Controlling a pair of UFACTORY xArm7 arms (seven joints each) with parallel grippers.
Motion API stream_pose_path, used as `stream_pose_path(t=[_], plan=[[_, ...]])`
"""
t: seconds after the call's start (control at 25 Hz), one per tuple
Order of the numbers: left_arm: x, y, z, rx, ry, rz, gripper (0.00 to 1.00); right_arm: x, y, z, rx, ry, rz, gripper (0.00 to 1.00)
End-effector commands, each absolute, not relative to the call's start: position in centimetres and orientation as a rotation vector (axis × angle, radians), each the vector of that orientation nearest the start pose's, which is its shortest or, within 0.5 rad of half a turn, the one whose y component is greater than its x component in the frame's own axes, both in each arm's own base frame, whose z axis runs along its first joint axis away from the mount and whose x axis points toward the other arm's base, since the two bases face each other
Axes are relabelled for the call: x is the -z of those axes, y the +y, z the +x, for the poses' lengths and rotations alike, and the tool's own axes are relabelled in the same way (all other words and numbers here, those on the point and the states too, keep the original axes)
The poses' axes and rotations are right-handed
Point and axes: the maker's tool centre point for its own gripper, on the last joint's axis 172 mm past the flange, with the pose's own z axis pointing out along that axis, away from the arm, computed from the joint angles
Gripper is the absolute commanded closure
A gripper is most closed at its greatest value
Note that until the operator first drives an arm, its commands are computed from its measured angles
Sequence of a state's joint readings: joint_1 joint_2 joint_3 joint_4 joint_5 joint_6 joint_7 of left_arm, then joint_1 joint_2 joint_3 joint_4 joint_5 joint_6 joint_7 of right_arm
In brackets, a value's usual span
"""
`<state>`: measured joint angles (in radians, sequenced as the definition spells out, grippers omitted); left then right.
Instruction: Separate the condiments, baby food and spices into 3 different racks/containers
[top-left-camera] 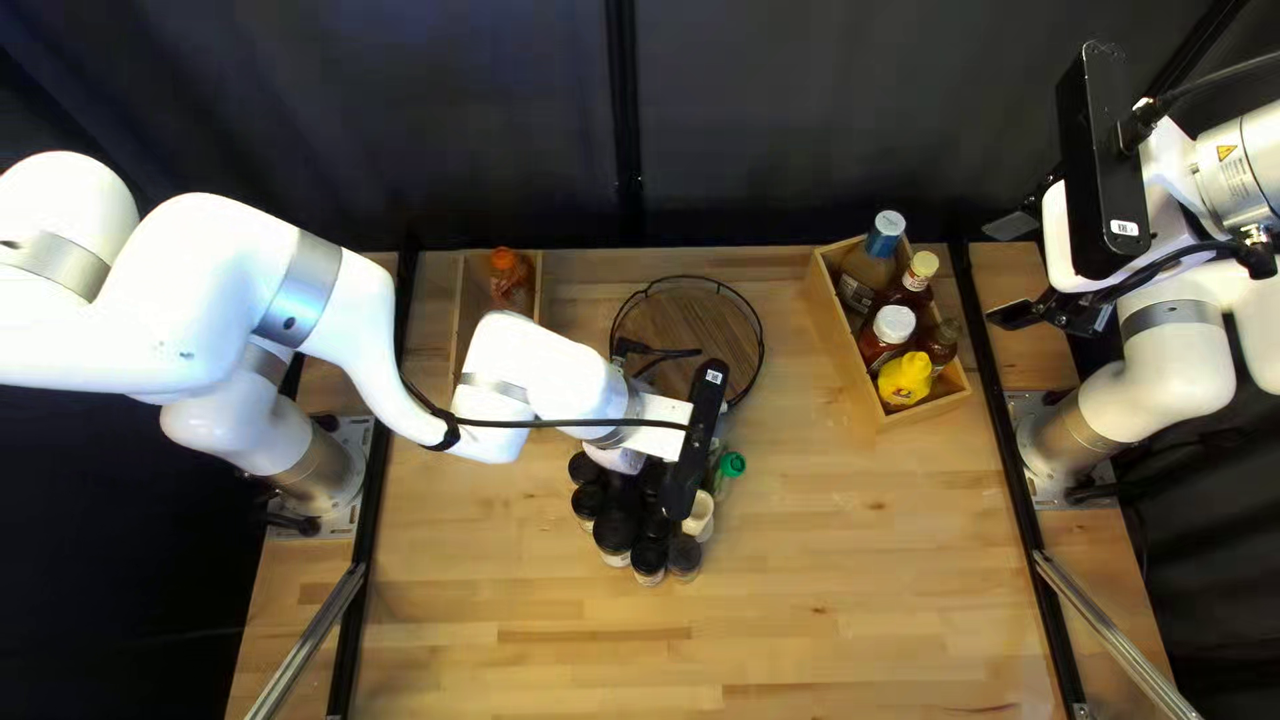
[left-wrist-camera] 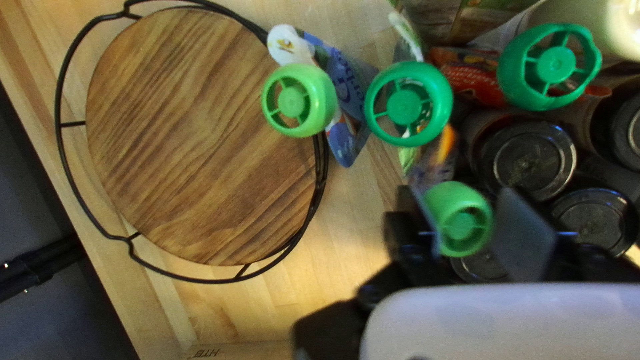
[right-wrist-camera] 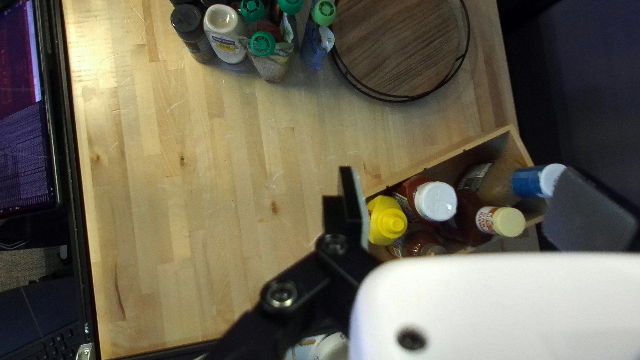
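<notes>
Likely target: baby food pouch standing with the spice jars, near the round wooden tray but outside it. Probably light, soft body, slippery film, could buckle if squeezed; stiff light green cap looks like the best hold, pinched across its sides. Left gripper: fingers partly open, cap between the 2, nearer 1 finger; can't tell if it touches. Pouch body mostly hidden. 2 other green caps and 1 lime cap ahead/beside. Right gripper: fingers wide open, holding nothing, above condiment box.
</notes>
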<state>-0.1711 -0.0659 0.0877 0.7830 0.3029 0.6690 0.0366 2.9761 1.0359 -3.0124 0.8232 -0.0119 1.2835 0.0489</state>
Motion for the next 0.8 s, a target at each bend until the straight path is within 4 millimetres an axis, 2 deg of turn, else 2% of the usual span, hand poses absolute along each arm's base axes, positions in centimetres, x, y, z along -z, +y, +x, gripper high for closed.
stream_pose_path(t=[0.04, 0.2, 0.24, 0.32, 0.4, 0.48, 0.6, 0.64, 0.8], plan=[[-18.8, 0.4, 46.2, 0.258, 0.500, -2.899, 1.00, -44.7, -1.2, 29.2, 0.919, 0.182, -3.137, 0.00], [-23.4, 1.5, 45.4, 0.254, 0.541, -2.910, 1.00, -44.7, -1.2, 29.2, 0.919, 0.182, -3.137, 0.00], [-25.4, 2.0, 45.0, 0.257, 0.555, -2.913, 1.00, -44.7, -1.2, 29.2, 0.919, 0.182, -3.137, 0.00], [-27.9, 3.0, 44.2, 0.261, 0.568, -2.913, 1.00, -44.7, -1.2, 29.2, 0.919, 0.182, -3.137, 0.00], [-29.6, 3.7, 43.6, 0.262, 0.576, -2.916, 1.00, -44.7, -1.2, 29.2, 0.919, 0.182, -3.137, 0.00], [-31.6, 5.4, 42.4, 0.257, 0.570, -2.918, 1.00, -44.7, -1.2, 29.2, 0.919, 0.182, -3.137, 0.00], [-32.6, 7.4, 40.7, 0.246, 0.540, -2.914, 1.00, -44.7, -1.2, 29.2, 0.919, 0.182, -3.137, 0.00], [-32.7, 8.7, 39.3, 0.239, 0.510, -2.912, 1.00, -44.7, -1.2, 29.2, 0.919, 0.182, -3.137, 0.00], [-32.2, 10.9, 36.3, 0.226, 0.392, -2.902, 1.00, -44.7, -1.2, 29.2, 0.919, 0.182, -3.137, 0.00]])
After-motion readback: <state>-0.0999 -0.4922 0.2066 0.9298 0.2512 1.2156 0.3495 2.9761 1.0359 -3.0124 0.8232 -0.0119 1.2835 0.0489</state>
